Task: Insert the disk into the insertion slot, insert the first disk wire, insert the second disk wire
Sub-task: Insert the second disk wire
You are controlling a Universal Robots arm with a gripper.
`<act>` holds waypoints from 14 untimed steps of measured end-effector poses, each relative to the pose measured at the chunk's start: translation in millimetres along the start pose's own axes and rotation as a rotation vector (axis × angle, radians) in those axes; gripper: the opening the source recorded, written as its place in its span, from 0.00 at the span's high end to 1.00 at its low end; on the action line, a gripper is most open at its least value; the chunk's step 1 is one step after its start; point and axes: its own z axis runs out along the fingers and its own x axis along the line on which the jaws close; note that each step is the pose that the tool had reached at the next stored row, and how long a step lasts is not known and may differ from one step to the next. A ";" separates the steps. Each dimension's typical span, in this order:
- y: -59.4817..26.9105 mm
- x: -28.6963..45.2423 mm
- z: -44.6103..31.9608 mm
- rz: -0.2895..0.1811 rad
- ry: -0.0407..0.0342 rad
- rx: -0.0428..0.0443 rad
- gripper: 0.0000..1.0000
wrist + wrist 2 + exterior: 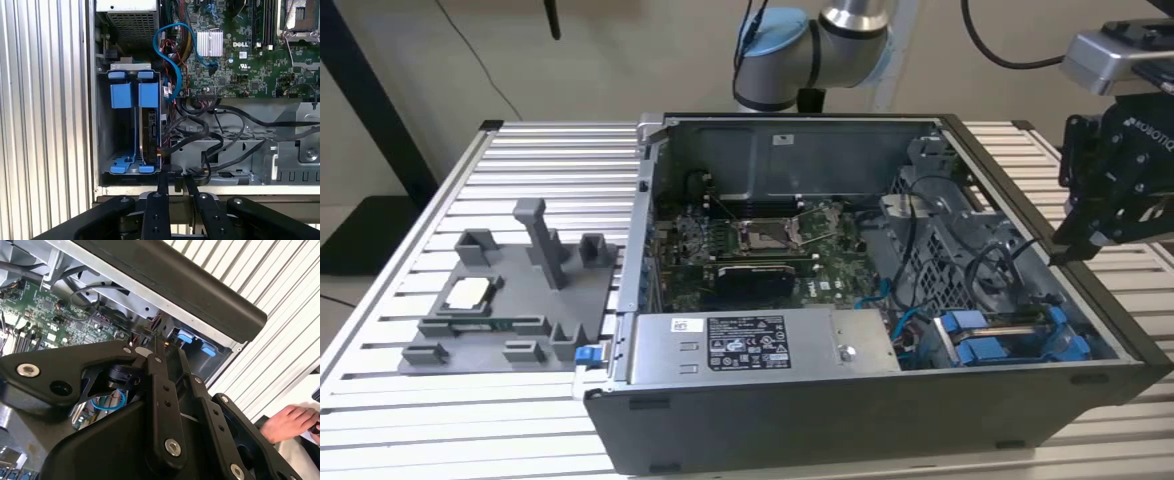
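Observation:
The disk (pixel 148 135) stands on edge in its blue carrier (pixel 135 95) inside the insertion slot (pixel 102 125), the grey bay at the case's corner. In the exterior view the blue carriers (pixel 987 345) sit at the case's near right corner. My gripper (pixel 175 179) hovers at the case wall beside the bay, its fingers (pixel 163 187) drawn close on the black end of a disk wire (pixel 205 162) that loops up from the cable bundle. The exterior view puts the gripper (pixel 1061 255) just above the right wall. The narrow fingers (pixel 159 365) point into the case.
A label-stickered power supply box (pixel 761 345) fills the case's front, with the motherboard (pixel 761 250) behind it. A blue data cable (pixel 170 55) arcs near the bay. A grey fixture (pixel 520 290) sits on the slatted table at the exterior view's left. A person's hand (pixel 290 420) rests outside the case.

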 end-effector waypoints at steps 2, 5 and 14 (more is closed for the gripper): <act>0.0 0.0 0.4 0.000 -0.0003 0.0000 0.73; 0.0 0.0 0.7 0.000 -0.0004 0.0000 0.73; 0.2 0.0 4.0 0.000 -0.0004 -0.0001 0.73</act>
